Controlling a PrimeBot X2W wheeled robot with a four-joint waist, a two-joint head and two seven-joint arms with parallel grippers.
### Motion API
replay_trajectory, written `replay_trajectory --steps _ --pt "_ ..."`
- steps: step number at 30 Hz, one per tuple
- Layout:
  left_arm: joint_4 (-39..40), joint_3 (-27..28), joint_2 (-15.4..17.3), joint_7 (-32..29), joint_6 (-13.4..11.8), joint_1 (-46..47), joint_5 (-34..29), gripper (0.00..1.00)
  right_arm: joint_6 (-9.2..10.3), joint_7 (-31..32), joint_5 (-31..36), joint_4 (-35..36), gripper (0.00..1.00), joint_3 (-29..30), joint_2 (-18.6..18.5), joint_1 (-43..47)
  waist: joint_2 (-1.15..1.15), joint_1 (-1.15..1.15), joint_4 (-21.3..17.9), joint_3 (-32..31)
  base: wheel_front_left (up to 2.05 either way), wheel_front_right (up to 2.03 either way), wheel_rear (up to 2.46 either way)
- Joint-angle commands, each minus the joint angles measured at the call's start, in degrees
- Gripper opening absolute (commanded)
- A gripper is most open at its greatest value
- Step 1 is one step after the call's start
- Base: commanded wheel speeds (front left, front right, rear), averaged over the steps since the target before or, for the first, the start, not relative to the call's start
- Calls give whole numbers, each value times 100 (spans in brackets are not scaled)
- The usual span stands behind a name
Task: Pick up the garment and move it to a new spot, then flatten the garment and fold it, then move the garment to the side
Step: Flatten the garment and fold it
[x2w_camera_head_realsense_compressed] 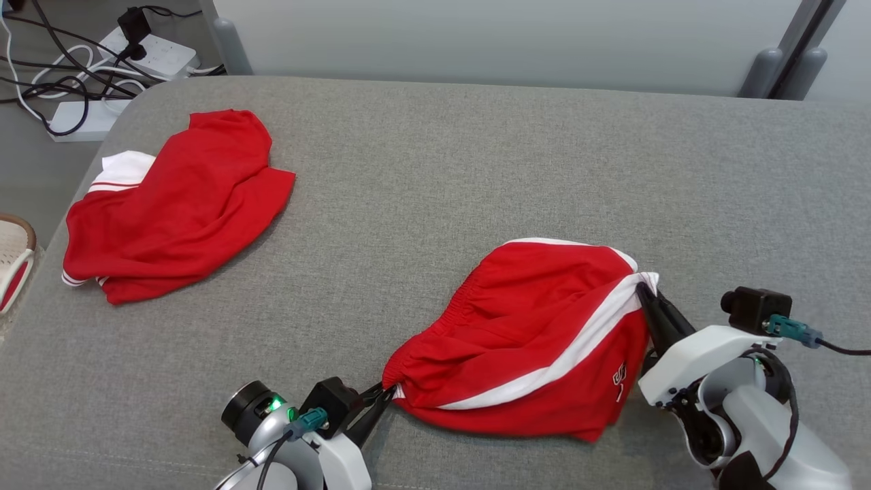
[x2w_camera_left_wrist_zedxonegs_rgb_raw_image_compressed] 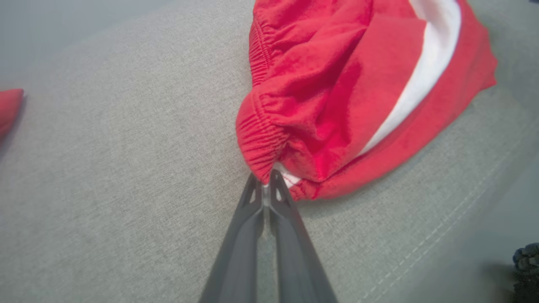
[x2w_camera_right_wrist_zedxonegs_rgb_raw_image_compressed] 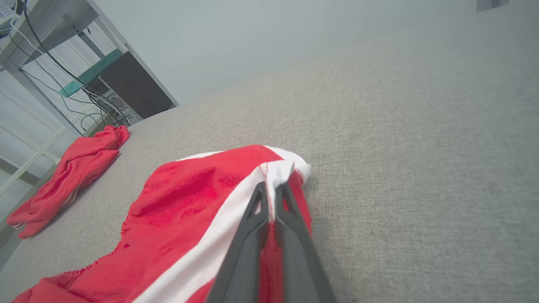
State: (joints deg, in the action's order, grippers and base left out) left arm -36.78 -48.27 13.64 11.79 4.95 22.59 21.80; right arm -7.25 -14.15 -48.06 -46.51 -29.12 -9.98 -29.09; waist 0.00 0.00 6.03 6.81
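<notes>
Pinching the elastic waistband end, the left gripper [x2w_camera_head_realsense_compressed: 385, 393] is clamped on the red garment [x2w_camera_head_realsense_compressed: 524, 327]; the right gripper [x2w_camera_head_realsense_compressed: 643, 289] is closed on its white-striped corner. The garment lies bunched between them on the grey cushion [x2w_camera_head_realsense_compressed: 476, 170]. White print [x2w_camera_head_realsense_compressed: 619, 380] near the right gripper is unreadable. A second red cloth [x2w_camera_head_realsense_compressed: 177, 204] lies well apart, far left.
</notes>
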Motion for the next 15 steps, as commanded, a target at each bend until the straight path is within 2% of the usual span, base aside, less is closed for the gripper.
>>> replay_trajectory --steps 1,4,8,11,15 --pt "64 201 104 62 0 179 111 0 -24 -73 -42 180 0 -109 -96 -145 0 0 -9 -19 0 0 0" --pt "94 288 48 99 68 118 351 0 -24 -81 177 445 0 144 -291 -187 0 0 -39 -63 0 0 0" --pt "362 511 -65 183 187 4 940 0 -24 -83 826 1149 0 881 -428 -2 0 0 -86 -170 0 0 0" --pt "744 655 -174 208 243 -150 1712 0 -24 -84 1279 1621 0 1310 -411 273 0 0 -134 -278 0 0 0" --pt "1691 260 -27 3 251 -294 2997 0 -24 -84 1599 1886 0 1462 -375 550 0 0 -206 -412 0 0 0"
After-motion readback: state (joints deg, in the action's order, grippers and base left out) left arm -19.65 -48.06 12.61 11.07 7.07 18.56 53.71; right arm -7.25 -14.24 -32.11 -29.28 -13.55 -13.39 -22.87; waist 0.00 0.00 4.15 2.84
